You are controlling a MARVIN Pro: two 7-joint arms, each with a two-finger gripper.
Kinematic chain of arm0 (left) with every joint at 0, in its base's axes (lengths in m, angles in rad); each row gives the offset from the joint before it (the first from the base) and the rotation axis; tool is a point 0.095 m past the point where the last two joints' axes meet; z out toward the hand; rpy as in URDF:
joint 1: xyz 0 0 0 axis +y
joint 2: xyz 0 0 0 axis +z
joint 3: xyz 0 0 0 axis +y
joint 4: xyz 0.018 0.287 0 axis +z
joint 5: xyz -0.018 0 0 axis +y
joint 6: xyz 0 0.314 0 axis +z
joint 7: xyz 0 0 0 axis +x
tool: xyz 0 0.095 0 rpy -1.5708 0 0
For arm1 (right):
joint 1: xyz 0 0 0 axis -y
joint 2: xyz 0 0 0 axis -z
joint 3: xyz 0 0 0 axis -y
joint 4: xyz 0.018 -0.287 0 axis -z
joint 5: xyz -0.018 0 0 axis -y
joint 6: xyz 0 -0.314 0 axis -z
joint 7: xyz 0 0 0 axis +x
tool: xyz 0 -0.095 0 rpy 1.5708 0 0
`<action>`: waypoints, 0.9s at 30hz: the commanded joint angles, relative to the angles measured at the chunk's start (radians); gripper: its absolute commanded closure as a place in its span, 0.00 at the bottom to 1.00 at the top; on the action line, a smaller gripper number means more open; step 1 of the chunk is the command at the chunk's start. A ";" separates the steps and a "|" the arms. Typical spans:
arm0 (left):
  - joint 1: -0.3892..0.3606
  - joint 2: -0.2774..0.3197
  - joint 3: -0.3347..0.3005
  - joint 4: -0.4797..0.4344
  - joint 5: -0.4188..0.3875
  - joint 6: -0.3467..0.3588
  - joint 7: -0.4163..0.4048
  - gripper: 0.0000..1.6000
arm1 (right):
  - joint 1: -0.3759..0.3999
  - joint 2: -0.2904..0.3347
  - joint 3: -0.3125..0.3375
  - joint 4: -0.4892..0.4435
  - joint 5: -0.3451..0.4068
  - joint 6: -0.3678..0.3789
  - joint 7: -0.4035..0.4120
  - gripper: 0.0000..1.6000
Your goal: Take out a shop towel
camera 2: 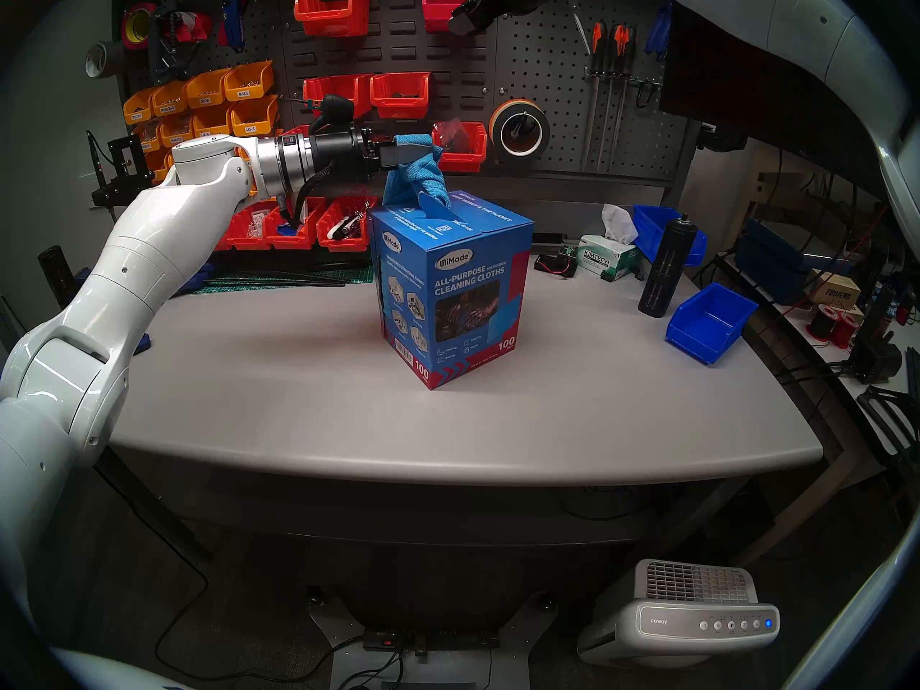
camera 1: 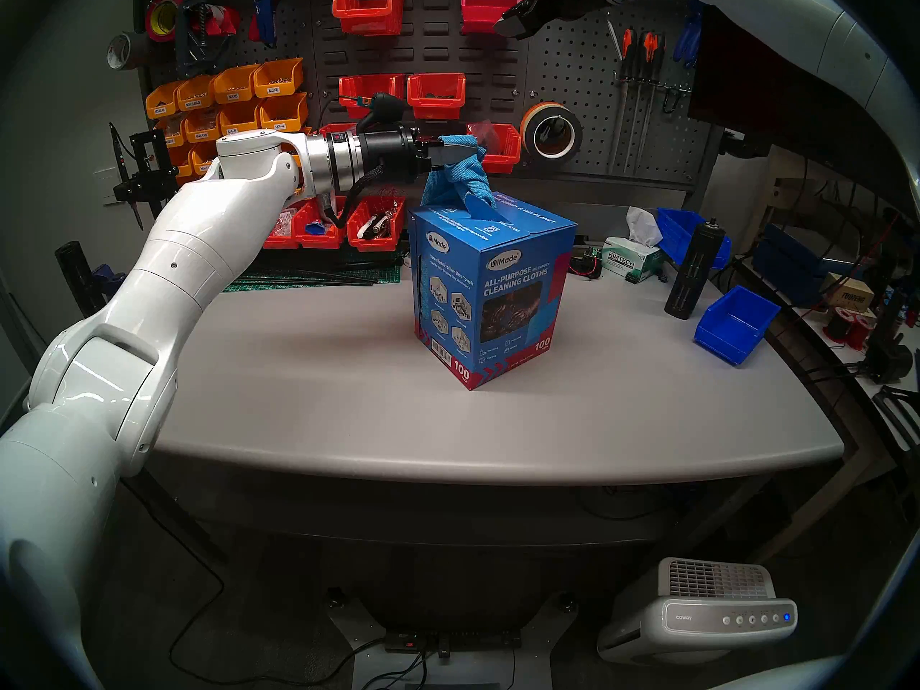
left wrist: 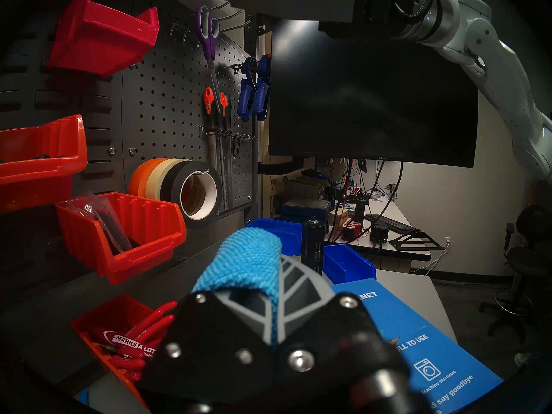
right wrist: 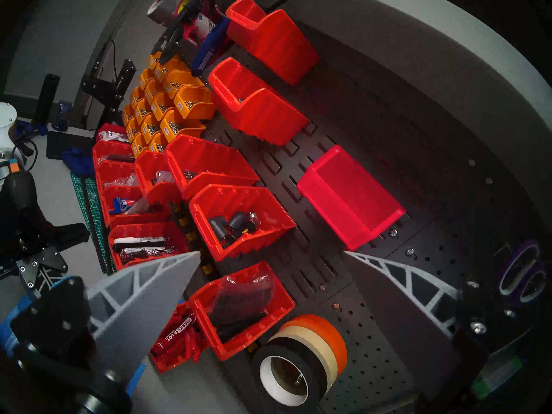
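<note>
left gripper (camera 1: 460,157): clamped shut on the shop towel (camera 1: 465,176), pointing sideways above the carton (camera 1: 490,295)
towel: half out, tail inside the slot
step: mid-pull
next: probably lift higher till it clears
right gripper (camera 1: 517,19): wide open, empty, up by the pegboard

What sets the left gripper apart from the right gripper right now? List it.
The left gripper is shut on the shop towel; the right gripper is open and empty. The left gripper sits just above the blue carton; the right gripper is raised high by the pegboard. Both have grey ribbed fingers.
</note>
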 commanded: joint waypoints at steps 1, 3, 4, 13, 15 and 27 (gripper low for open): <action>-0.043 0.000 -0.023 -0.014 -0.008 0.001 0.002 1.00 | 0.074 0.064 0.009 -0.031 -0.001 0.050 0.053 0.00; -0.043 0.000 -0.023 -0.014 -0.008 0.001 0.002 1.00 | 0.078 0.075 0.006 -0.043 -0.001 0.066 0.074 0.00; -0.043 0.000 -0.023 -0.014 -0.008 0.001 0.003 1.00 | 0.081 0.079 0.003 -0.049 -0.002 0.075 0.086 0.00; -0.043 0.000 -0.023 -0.014 -0.009 0.002 0.003 1.00 | 0.088 0.105 0.001 -0.084 0.012 0.143 0.152 0.00; -0.043 -0.001 -0.023 -0.014 -0.009 0.002 0.003 1.00 | 0.086 0.112 0.001 -0.095 0.018 0.160 0.165 0.00; -0.043 -0.001 -0.024 -0.014 -0.009 0.002 0.003 1.00 | 0.075 0.108 0.007 -0.106 0.033 0.173 0.166 0.00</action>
